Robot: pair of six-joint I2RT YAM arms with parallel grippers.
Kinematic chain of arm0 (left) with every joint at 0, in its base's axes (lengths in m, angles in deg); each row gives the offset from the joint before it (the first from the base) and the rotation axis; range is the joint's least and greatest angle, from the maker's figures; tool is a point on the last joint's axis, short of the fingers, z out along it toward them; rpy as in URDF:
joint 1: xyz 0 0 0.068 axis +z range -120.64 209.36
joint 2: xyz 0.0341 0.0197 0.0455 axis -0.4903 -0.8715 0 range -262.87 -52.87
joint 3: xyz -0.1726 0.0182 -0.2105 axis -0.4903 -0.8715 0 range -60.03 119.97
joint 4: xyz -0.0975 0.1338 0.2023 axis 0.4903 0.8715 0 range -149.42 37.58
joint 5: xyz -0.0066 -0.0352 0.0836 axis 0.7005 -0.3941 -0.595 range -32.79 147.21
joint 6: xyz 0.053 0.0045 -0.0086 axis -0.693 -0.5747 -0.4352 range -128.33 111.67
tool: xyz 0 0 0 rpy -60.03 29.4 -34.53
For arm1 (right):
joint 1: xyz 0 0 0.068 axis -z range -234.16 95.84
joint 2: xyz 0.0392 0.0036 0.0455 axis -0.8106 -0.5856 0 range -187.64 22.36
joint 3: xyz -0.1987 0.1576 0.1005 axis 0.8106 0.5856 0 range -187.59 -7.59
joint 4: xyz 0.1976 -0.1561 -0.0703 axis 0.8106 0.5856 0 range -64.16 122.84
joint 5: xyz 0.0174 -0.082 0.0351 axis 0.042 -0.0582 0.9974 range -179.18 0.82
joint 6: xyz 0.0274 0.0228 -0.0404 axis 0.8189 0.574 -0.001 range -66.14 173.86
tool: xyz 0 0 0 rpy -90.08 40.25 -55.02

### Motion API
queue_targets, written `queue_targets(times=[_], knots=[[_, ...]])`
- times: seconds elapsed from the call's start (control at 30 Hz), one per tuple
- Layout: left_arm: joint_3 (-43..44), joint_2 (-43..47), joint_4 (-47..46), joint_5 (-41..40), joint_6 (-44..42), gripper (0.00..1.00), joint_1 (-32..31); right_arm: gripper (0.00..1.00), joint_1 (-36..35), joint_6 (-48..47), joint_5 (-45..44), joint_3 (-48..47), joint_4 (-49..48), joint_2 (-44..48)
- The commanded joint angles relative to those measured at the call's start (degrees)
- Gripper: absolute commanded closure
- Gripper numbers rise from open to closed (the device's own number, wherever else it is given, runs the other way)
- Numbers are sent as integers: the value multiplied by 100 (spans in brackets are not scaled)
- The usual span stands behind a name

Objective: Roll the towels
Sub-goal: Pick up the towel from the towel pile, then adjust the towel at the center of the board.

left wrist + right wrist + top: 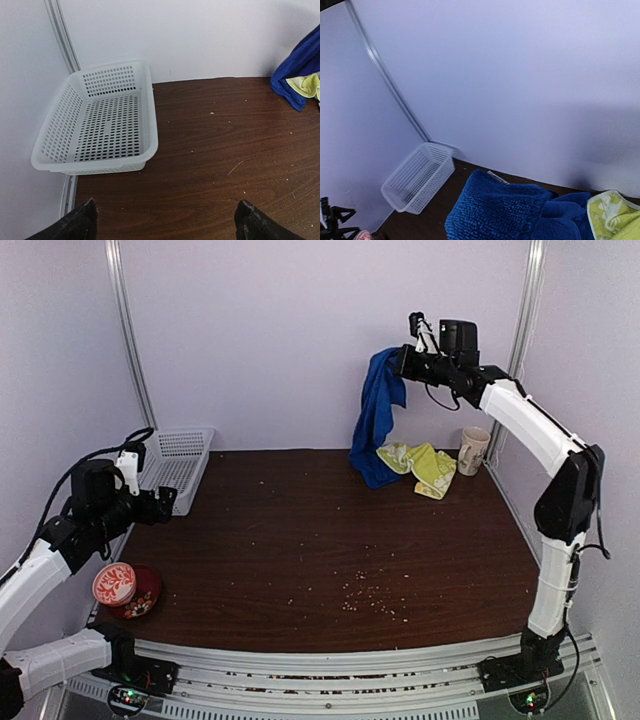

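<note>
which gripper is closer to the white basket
Left. The left gripper hangs open just short of the white basket; the right gripper is far off at the back right, holding the blue towel up.

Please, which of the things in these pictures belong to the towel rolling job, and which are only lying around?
For the job:
- blue towel, hanging from the shut right gripper
- yellow-green towel, on the table by the blue one's lower end

Only lying about:
- white basket
- mug
- red bowl
- crumbs
</note>
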Motion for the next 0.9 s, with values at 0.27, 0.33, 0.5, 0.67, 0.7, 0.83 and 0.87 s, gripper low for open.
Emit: queue_targets(times=[0.27, 0.33, 0.5, 0.67, 0.7, 0.83, 0.87], knots=[[266, -153, -432, 1073, 840, 2, -91, 100, -347, 57, 608, 2281, -1580, 3225], [273, -289, -548, 1115, 953, 2, -179, 100, -350, 47, -78, 2447, -1378, 3433], [258, -728, -880, 944, 1171, 2, -720, 100, -349, 78, -1921, 3049, -495, 3684], [170, -1433, -1402, 611, 1385, 2, -1507, 100, -342, 59, -3340, 4125, 138, 3822], [174, -1619, -1528, 510, 1394, 2, -1730, 100, -339, 23, -3638, 4342, 187, 3894], [376, -2541, -1941, 243, 1316, 2, -2534, 100, -313, -94, -4846, 4953, 317, 4201], [444, -2879, -2028, 253, 1296, 2, -2702, 100, -297, -111, -5083, 5076, 339, 4254]])
